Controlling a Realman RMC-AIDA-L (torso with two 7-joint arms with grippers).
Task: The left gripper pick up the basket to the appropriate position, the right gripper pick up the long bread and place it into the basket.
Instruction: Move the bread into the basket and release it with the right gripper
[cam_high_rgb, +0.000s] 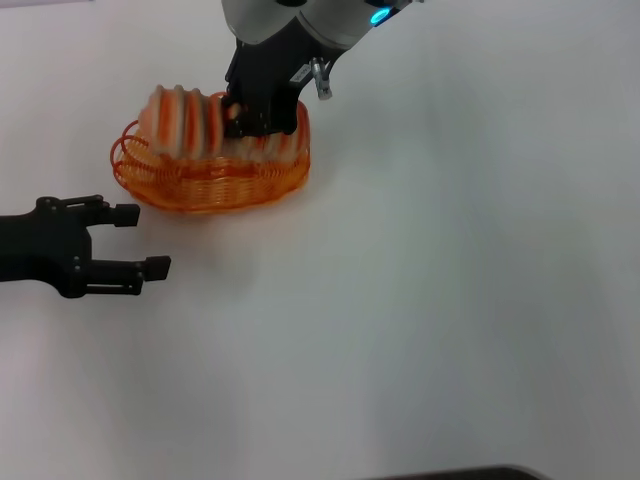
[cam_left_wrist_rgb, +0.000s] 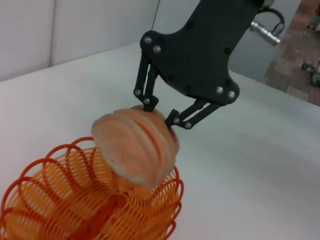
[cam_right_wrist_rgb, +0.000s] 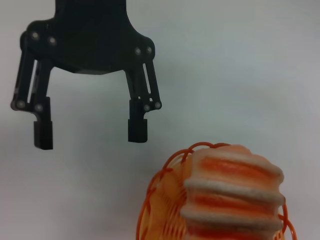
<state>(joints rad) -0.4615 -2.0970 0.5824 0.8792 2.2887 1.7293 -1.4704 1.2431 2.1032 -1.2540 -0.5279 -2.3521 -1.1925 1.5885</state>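
Head view: basket (cam_high_rgb: 215, 185) sits on the white table (cam_high_rgb: 450, 300), upper left of the frame, with the long bread (cam_high_rgb: 195, 125) lying in it, its left end tilted up above the rim. Right gripper (cam_high_rgb: 255, 115) comes down from the top centre of the frame onto the right part of the loaf, fingers either side of it and looking pinched on it, though contact itself is hard to confirm from above. Left gripper (cam_high_rgb: 135, 240) is at the left edge, just below the basket and not touching it, fingers spread wide with nothing between them

Left wrist view: right gripper (cam_left_wrist_rgb: 160, 111) has its fingertips at the top of the long bread (cam_left_wrist_rgb: 137, 150), loaf end resting over the basket (cam_left_wrist_rgb: 75, 200) rim

Right wrist view: left gripper (cam_right_wrist_rgb: 90, 130) spread open over bare table, upper left; long bread (cam_right_wrist_rgb: 232, 195) and basket (cam_right_wrist_rgb: 160, 200) at lower right
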